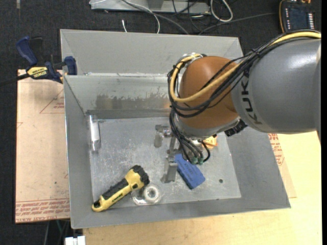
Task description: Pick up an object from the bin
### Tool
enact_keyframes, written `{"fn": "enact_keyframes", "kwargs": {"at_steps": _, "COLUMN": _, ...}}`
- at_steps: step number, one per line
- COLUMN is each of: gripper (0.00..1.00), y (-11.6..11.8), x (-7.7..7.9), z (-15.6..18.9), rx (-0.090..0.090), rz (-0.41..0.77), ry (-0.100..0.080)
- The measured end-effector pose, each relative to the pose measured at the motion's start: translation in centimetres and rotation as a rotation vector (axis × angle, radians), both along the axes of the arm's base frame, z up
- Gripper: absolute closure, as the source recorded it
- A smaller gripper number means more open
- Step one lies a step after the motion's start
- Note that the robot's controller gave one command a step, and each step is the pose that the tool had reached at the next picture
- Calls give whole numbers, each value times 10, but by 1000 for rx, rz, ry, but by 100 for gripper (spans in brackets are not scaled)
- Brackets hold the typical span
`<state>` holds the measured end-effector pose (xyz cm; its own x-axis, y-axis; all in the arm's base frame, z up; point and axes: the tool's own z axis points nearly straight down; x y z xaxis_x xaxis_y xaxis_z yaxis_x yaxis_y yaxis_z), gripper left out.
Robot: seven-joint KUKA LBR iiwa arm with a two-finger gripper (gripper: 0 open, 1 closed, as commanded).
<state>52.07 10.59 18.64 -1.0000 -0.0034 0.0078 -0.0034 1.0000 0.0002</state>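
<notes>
Blue block (191, 175) lies just beside the hand (167, 154), which stands wide and empty. Likely approach step: next, straddle it and close.

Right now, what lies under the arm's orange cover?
A blue block pokes out from beneath the orange cover, lying on the bin floor. A small orange scrap shows beside it. The arm hides the block's upper end and most of the scrap.

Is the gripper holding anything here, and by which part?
Nothing is held: the gripper has its jaws open, and the blue block lies beside one jaw, not between them.
</notes>
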Motion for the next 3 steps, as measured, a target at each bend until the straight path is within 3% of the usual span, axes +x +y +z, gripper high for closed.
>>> {"fn": "enact_keyframes", "kwargs": {"at_steps": 1, "gripper": 0, "y": -1, "x": 2, "z": 5, "rx": 1, "rz": -4, "ry": -8}}
{"fn": "enact_keyframes", "kwargs": {"at_steps": 2, "gripper": 0, "y": 69, "x": -13, "z": -98, "rx": 3, "rz": 218, "ry": -8}}
{"fn": "enact_keyframes", "kwargs": {"at_steps": 3, "gripper": 0, "y": 64, "x": -22, "z": -48, "rx": 2, "rz": 223, "ry": -16}}
